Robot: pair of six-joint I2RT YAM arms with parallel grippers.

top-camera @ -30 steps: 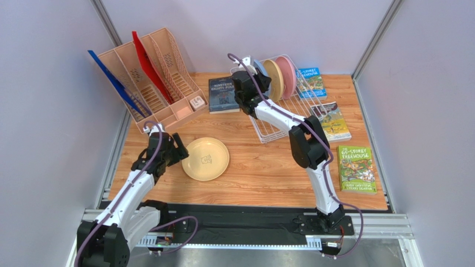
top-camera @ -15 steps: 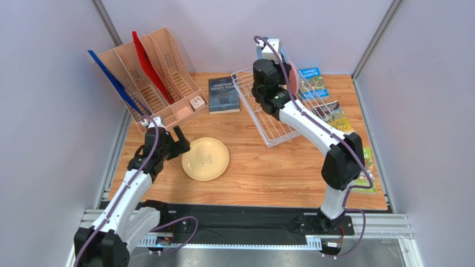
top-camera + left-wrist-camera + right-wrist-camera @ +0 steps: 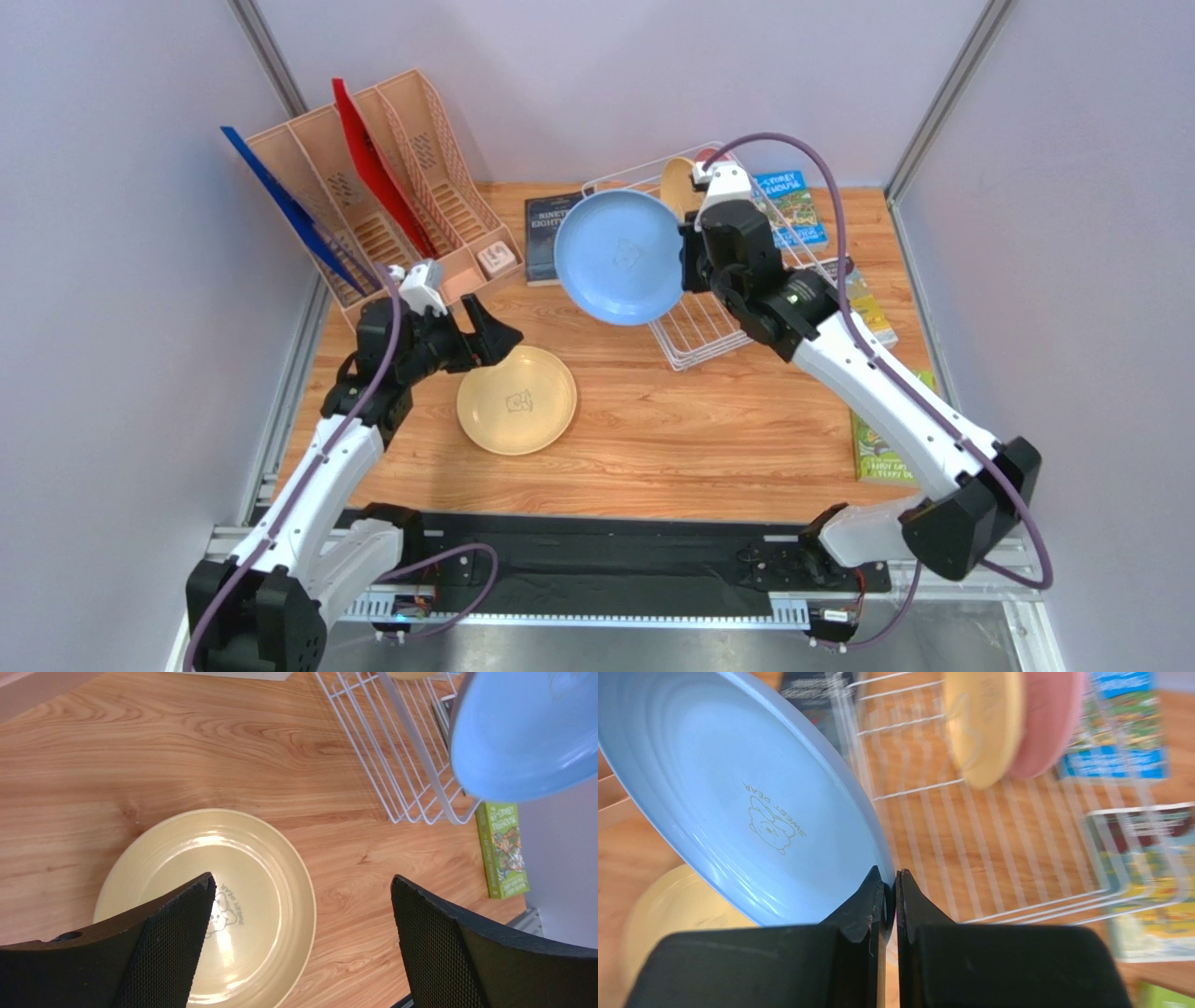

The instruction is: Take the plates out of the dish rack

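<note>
My right gripper point(image 3: 690, 261) point(image 3: 890, 882) is shut on the rim of the light blue plate point(image 3: 617, 256) point(image 3: 745, 805) and holds it in the air, left of the white wire dish rack point(image 3: 701, 329) point(image 3: 990, 833). The tan-yellow plate point(image 3: 678, 184) point(image 3: 980, 724) and the pink plate point(image 3: 1046, 721) stand upright at the rack's far end. The pale yellow plate point(image 3: 518, 399) point(image 3: 210, 903) lies flat on the table. My left gripper point(image 3: 484, 333) point(image 3: 302, 889) is open and empty, hovering over that plate's far-left edge.
A peach file organiser point(image 3: 379, 196) with blue and red folders stands at the back left. A dark book point(image 3: 551, 238) lies behind the held plate. Several colourful books point(image 3: 786, 203) point(image 3: 891, 427) lie right of the rack.
My right arm has swung out to the right and lifted the blue plate out of the rack, carrying it left and forward. My left gripper has moved up and right over the yellow plate.
</note>
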